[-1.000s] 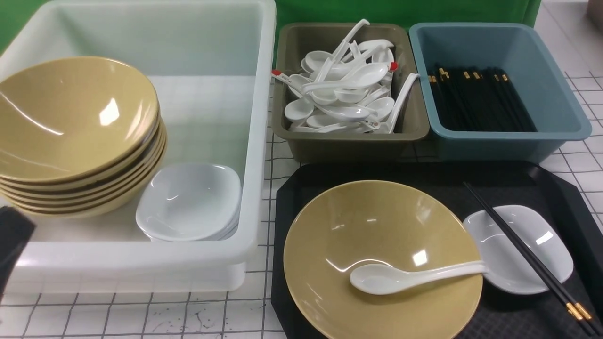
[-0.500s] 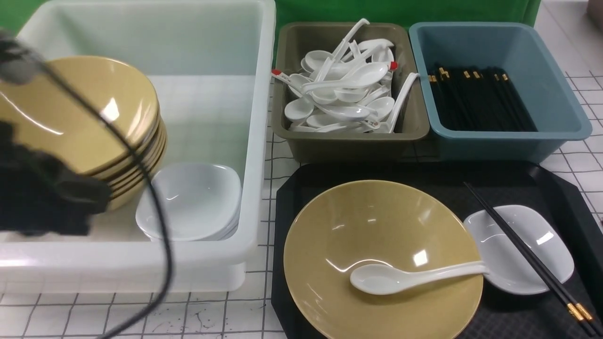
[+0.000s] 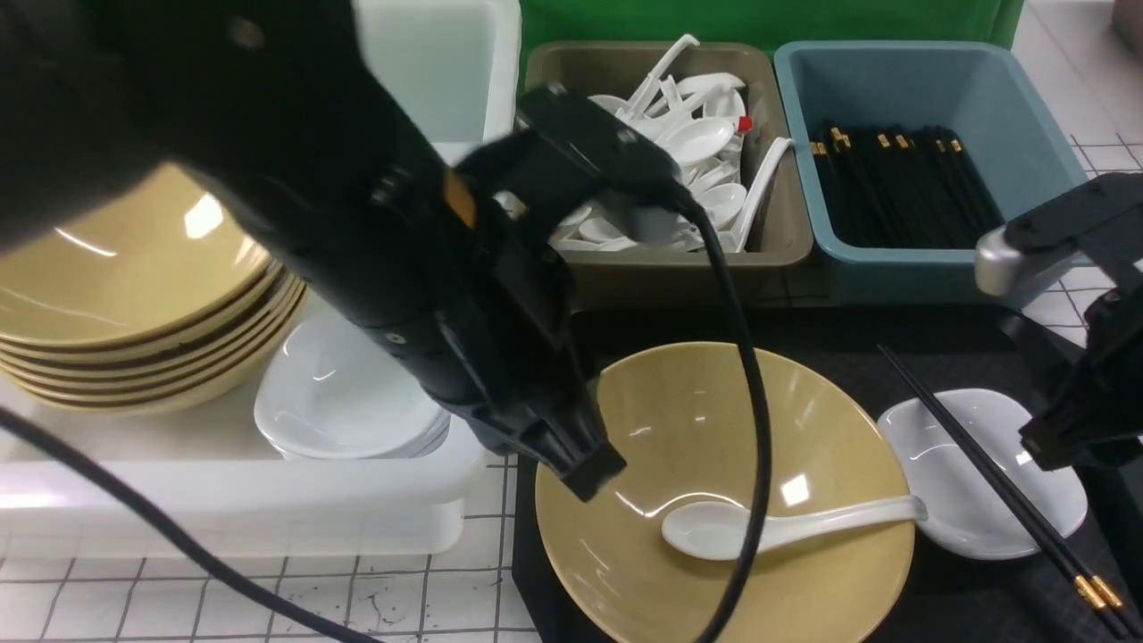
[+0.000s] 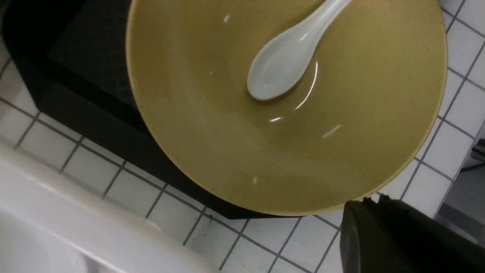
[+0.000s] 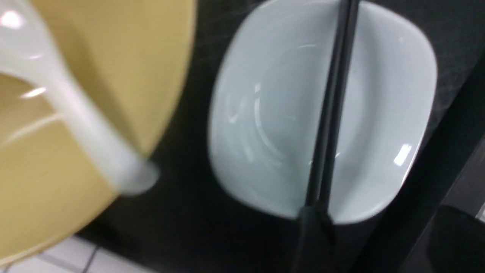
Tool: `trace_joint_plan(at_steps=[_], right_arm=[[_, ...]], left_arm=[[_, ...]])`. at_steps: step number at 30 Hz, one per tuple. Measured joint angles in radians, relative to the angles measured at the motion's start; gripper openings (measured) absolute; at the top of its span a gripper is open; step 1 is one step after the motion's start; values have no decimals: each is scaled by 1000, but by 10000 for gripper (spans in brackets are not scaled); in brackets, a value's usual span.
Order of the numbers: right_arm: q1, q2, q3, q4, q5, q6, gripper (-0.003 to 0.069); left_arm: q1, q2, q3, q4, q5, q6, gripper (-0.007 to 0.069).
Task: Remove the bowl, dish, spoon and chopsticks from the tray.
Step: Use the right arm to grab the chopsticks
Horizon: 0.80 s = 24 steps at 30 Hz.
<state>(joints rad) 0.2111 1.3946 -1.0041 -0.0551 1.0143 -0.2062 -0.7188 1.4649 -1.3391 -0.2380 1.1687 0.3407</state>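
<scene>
A wide glossy mustard-yellow bowl sits on the near left part of the large black rectangular plastic tray, and the left wrist view shows part of its rim overhanging the tray's edge above the white gridded tabletop. A plain white ceramic soup spoon lies in the bowl, its scoop on the bowl's floor and its handle resting over the right rim, pointing at the small rounded-square white dish just beside the bowl on the right. A pair of thin black chopsticks lies slantwise across that dish, thin ends far and left, gold-banded ends near and right. The left gripper hangs over the bowl's left rim with its fingers pressed together and nothing between them; a black cable from its arm loops across the bowl. The right gripper hovers over the right side of the dish; in its wrist view the dark fingers stand apart and hold nothing. To the left stands a translucent white plastic tub holding a stack of yellow bowls and a stack of white dishes. Beyond the tray stand an olive bin full of white spoons and a blue bin of black chopsticks.
</scene>
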Motion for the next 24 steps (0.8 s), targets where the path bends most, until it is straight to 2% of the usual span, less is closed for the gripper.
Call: trace_joint_plan(at_steps=[5, 11, 13, 18, 20, 21, 22, 24], right_arm=[[0, 126, 0, -7, -57, 8, 530], [0, 260, 0, -10, -103, 15, 512], [0, 286, -1, -10, -109, 20, 477], [0, 309, -2, -10, -115, 39, 336], [0, 311, -7, -11, -115, 55, 216], [0, 311, -7, -12, -114, 57, 206], [0, 308, -12, -12, -102, 73, 152], [0, 294, -16, -12, -66, 79, 155]], left_arm=[[0, 34, 0, 15, 0, 9, -13], [0, 40, -2, 46, -2, 23, -13], [0, 40, -2, 57, -5, 23, -13], [0, 40, -2, 73, -16, 24, -13], [0, 40, -2, 77, -18, 24, -13], [0, 40, -2, 77, -18, 24, -13], [0, 40, -2, 78, -19, 24, -13], [0, 40, -2, 78, -19, 24, -13]])
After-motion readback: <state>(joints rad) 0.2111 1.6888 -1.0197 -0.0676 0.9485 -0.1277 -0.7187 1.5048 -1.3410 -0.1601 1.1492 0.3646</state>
